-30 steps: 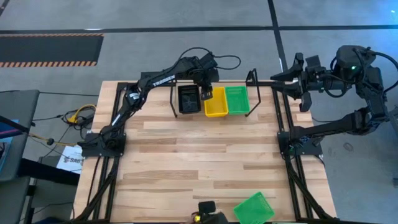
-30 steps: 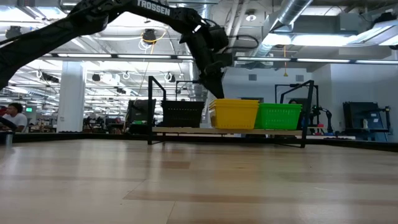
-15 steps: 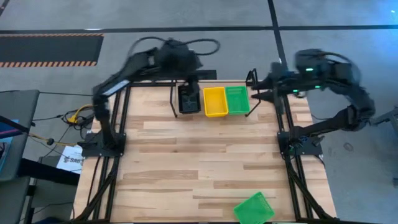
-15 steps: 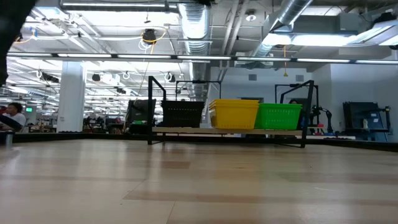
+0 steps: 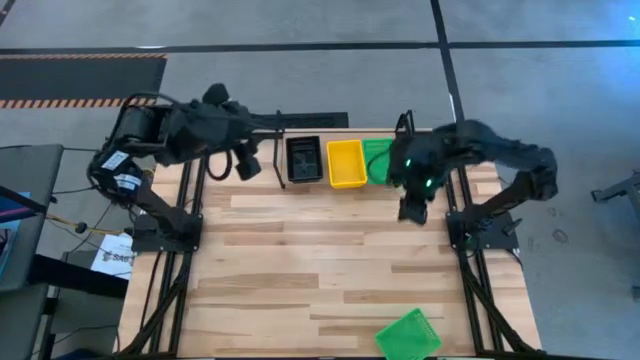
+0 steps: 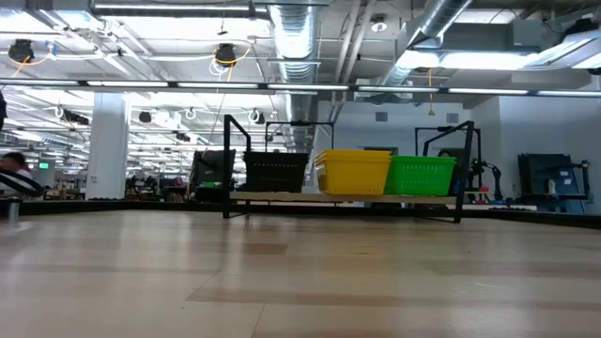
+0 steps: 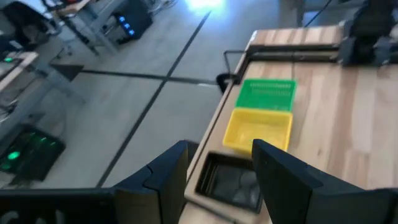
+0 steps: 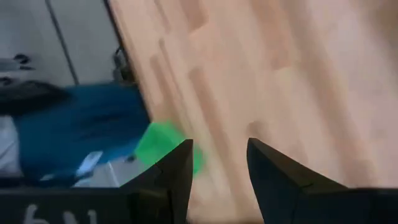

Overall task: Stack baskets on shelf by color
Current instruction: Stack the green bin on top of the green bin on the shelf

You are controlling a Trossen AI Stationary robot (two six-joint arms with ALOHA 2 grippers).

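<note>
On the black shelf (image 6: 228,160) at the table's far edge, a black basket (image 5: 303,160), a yellow basket (image 5: 346,163) and a green basket (image 5: 378,158) stand side by side on their bases. Another green basket (image 5: 408,335) lies at the near edge. My left gripper (image 5: 245,165) hangs open left of the shelf, high above the table; its wrist view looks down on the three baskets (image 7: 258,129). My right gripper (image 5: 410,212) is open above the table, just in front of the shelf's right end, pointing down. In its wrist view the loose green basket (image 8: 163,146) shows beyond my right gripper (image 8: 221,152).
Bare wooden tabletop (image 5: 320,260) stretches between the shelf and the near green basket. The arms' black base frames stand at the left (image 5: 165,230) and right (image 5: 480,230) edges. In the low view, a person (image 6: 19,174) sits far off in the room behind.
My left gripper has drawn back from the yellow basket on the shelf, rising and swinging toward the table's left edge, out of the low view. My right gripper has swung in from beyond the far right corner, come down over the table and tipped downward. The baskets have not moved.
</note>
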